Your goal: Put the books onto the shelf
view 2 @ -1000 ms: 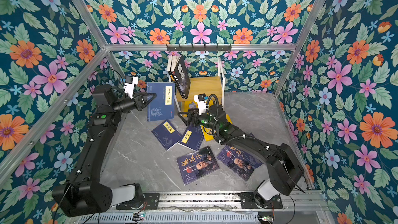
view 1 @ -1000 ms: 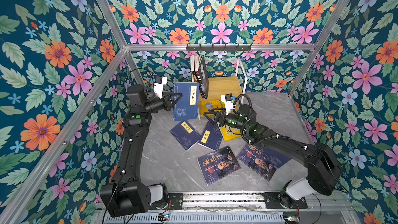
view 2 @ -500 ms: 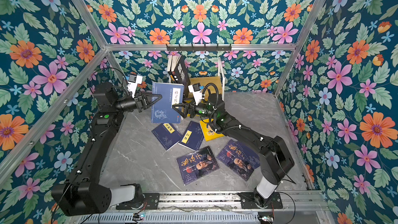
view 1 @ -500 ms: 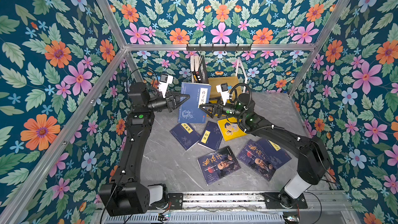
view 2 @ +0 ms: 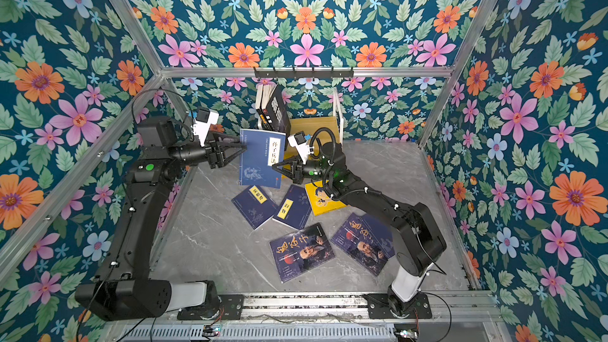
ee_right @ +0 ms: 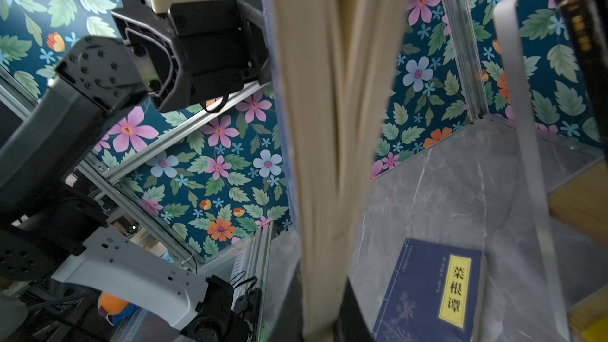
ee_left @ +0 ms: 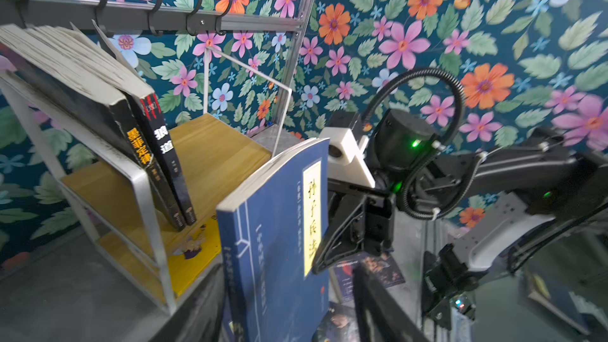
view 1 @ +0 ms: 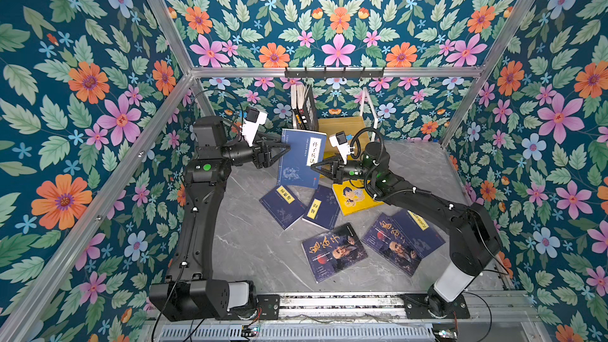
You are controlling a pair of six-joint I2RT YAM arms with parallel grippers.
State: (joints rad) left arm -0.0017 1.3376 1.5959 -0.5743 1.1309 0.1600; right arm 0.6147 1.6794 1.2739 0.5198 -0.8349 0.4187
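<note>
**Handover in front of the shelf (view 1: 342, 126).** The held navy book (view 1: 299, 159) hangs in the air just in front of the shelf's top board; its long axis is upright and its labelled cover faces away from the shelf. Right gripper (view 1: 315, 170): clamped on the book's page edge, which the right wrist view shows fanned between the fingers; left gripper (view 1: 284, 151): jaws apart, straddling the opposite edge and wider than the book, so no grip. Two black books (view 1: 307, 108) lean at the shelf's end nearer the left arm; bare board lies beside them, behind the held book and toward the right arm's side. Judgement: the right arm, sole holder and nearer that board, must carry the book back onto it; the upright axis suits standing it beside the black books.
</note>
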